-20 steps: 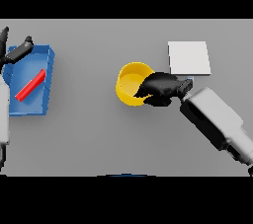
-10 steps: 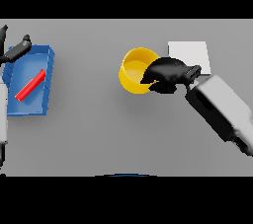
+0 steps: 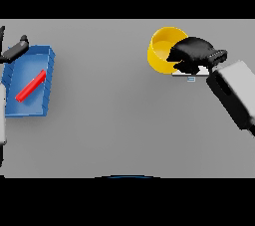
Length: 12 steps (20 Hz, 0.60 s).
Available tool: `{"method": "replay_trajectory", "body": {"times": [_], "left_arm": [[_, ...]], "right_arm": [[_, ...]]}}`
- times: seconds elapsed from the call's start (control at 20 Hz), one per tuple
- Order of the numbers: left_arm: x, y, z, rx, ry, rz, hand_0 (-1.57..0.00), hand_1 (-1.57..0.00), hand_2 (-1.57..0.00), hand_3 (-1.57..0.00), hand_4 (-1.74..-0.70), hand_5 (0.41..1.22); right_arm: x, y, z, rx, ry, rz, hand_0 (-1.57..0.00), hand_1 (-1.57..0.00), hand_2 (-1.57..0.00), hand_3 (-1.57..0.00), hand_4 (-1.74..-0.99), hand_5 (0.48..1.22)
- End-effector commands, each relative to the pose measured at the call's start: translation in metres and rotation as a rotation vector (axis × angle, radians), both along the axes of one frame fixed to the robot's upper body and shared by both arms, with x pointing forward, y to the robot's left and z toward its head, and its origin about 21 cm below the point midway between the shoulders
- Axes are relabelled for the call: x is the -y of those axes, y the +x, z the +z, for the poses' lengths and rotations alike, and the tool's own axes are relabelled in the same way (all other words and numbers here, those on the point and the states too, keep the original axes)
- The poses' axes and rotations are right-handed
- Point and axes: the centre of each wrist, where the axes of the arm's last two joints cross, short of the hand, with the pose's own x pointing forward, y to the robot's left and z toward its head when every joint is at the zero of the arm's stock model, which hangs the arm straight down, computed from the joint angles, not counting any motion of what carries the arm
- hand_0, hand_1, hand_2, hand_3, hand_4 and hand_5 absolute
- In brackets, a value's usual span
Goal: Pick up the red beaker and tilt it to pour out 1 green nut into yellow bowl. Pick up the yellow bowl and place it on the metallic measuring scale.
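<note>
Right robot hand (image 3: 191,53) grips yellow bowl (image 3: 162,51) above scale (image 3: 191,74).

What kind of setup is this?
Probably a lab-style tabletop bench: a plain grey table with a yellow bowl, a blue tray holding a red beaker, and a scale.

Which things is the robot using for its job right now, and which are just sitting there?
Part of the job:
- yellow bowl, gripped by the right hand
- metallic scale, mostly hidden under that hand
- red beaker, lying in the blue tray

Just sitting there:
- blue tray
- left hand, idle at the tray's far corner
</note>
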Motion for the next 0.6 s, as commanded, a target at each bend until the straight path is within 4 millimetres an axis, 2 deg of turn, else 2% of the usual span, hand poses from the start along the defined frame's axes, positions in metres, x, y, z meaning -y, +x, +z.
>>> {"method": "replay_trajectory", "body": {"times": [0.0, 0.1, 0.15, 0.2, 0.3, 0.45, 0.55], "left_arm": [[0.0, 0.001, 0.003, -0.003, -0.008, 0.001, 0.0, 0.0, 0.0, 0.0, -0.8, 0.754], [0.001, 0.001, 0.002, -0.002, -0.015, -0.003, 0.0, 0.0, 0.0, 0.0, -0.8, 0.753], [-0.002, 0.001, 0.002, 0.003, -0.016, -0.003, 0.0, 0.0, 0.0, 0.0, -0.8, 0.753], [-0.001, 0.002, 0.002, 0.002, -0.028, 0.003, 0.0, 0.0, 0.0, 0.0, -0.81, 0.752], [0.004, -0.002, 0.008, 0.012, -0.022, 0.012, 0.0, 0.0, 0.0, 0.0, -0.82, 0.759], [0.004, -0.005, 0.008, 0.007, -0.023, 0.028, 0.0, 0.0, 0.0, 0.0, -0.83, 0.767], [0.005, -0.005, 0.005, -0.004, -0.016, 0.031, 0.0, 0.0, 0.0, 0.0, -0.83, 0.771]], "right_arm": [[0.002, 0.003, 0.001, 0.003, 0.004, 0.002, -1.56, -1.57, -1.57, -1.34, -1.724, 1.221], [0.013, 0.006, -0.002, 0.004, -0.002, -0.015, -1.56, -1.57, -1.57, -1.29, -1.724, 1.221], [0.012, 0.009, 0.0, 0.01, 0.0, -0.016, -1.56, -1.57, -1.57, -1.27, -1.723, 1.221], [0.011, 0.01, 0.0, 0.01, 0.005, -0.01, -1.57, -1.55, -1.57, -1.33, -1.725, 1.221], [0.032, 0.019, -0.011, 0.008, -0.027, -0.12, -1.56, -1.5, -1.55, -1.42, -1.727, 1.221], [0.052, 0.026, -0.02, 0.0, -0.018, -0.18, -1.53, -1.42, -1.5, -1.49, -1.729, 1.221], [0.054, 0.03, -0.026, -0.005, -0.019, -0.2, -1.51, -1.38, -1.47, -1.52, -1.729, 1.221]]}}
